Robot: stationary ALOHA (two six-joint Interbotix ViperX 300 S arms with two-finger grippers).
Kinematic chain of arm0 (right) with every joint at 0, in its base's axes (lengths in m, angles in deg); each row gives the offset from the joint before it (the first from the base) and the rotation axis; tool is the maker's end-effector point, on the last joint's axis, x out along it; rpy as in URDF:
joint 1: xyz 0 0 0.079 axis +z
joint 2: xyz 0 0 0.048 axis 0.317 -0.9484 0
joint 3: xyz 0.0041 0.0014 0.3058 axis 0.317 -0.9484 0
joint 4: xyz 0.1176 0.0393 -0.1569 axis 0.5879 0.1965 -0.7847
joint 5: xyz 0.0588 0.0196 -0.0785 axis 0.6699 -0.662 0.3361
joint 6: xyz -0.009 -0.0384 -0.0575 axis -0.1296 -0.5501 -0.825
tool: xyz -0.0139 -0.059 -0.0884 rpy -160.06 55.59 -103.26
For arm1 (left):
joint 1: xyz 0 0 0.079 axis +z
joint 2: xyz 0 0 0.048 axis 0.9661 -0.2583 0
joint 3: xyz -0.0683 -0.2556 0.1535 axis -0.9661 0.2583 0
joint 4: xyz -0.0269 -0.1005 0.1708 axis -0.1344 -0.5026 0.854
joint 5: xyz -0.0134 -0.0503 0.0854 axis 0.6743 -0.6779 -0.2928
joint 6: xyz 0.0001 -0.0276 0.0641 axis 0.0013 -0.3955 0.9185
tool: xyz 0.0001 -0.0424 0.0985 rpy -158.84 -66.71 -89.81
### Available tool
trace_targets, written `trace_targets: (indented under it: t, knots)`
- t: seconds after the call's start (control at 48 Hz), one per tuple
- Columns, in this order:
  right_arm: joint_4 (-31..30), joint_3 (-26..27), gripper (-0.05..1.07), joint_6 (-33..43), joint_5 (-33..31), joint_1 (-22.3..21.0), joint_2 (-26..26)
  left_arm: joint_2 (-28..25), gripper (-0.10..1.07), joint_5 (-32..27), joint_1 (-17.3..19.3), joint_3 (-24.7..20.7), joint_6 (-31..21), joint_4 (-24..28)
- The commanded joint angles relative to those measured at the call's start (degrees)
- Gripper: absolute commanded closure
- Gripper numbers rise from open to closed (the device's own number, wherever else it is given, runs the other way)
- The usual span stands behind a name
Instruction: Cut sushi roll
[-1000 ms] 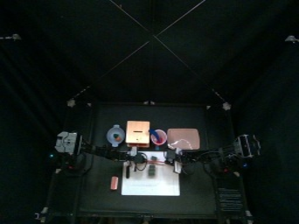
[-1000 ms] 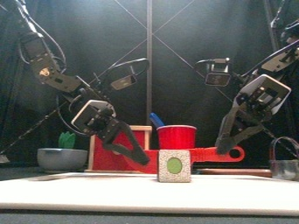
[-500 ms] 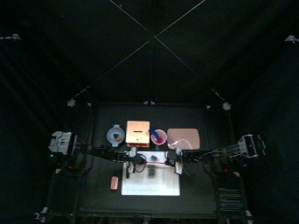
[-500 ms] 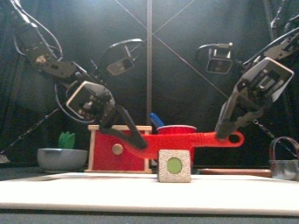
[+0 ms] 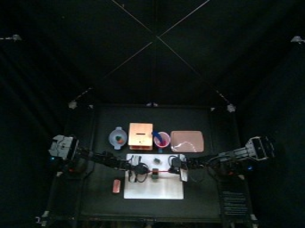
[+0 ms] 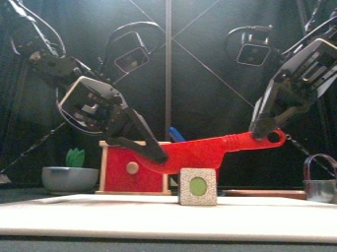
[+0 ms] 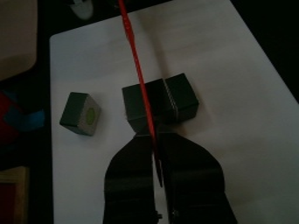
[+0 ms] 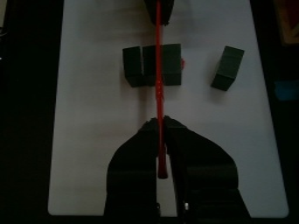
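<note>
Knife, red, clamped at both ends by left gripper and right gripper, above sushi roll.

Two black arms, glossy housings, thin black cables looping above. Left end effector, right end effector: broad, rounded black jaws.

You see a dim pen from above: the black curtains swallow nearly all light, and only the white board at the near middle of the surface stands out bright. In the front view, dark curtain hangs behind, with both arms lit from the front and their housings visible; the board's near edge looks soft and hazy. Both wrist views show the board evenly lit, dark green pieces casting faint shadows, each tool blurred close to the lens.
</note>
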Motion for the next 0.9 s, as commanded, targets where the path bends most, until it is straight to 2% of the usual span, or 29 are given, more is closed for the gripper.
trace_targets:
  t: [0.0, 0.167, 0.542, 0.875]
  knots:
    - [-1.6, 0.7, 0.64, -0.1, -0.5, -0.9, 1.1, 0.4, 0.69, -0.4, -0.7, 0.4, 0.3, 0.2]
    - [-2.1, 0.4, 0.64, -0.1, -0.6, -1.1, 0.1, -0.8, 0.69, -0.4, -0.7, 0.4, 0.3, 0.1]
    - [-0.4, 0.7, 0.64, 0.0, -0.6, -0.3, -7.6, -6.1, 0.69, -3.3, -0.7, -0.2, 0.3, 0.0]
    - [-1.1, 0.5, 0.64, 0.0, -1.7, -1.1, -6.4, -6.1, 0.69, -5.7, 0.8, -0.4, 0.4, 1.1]
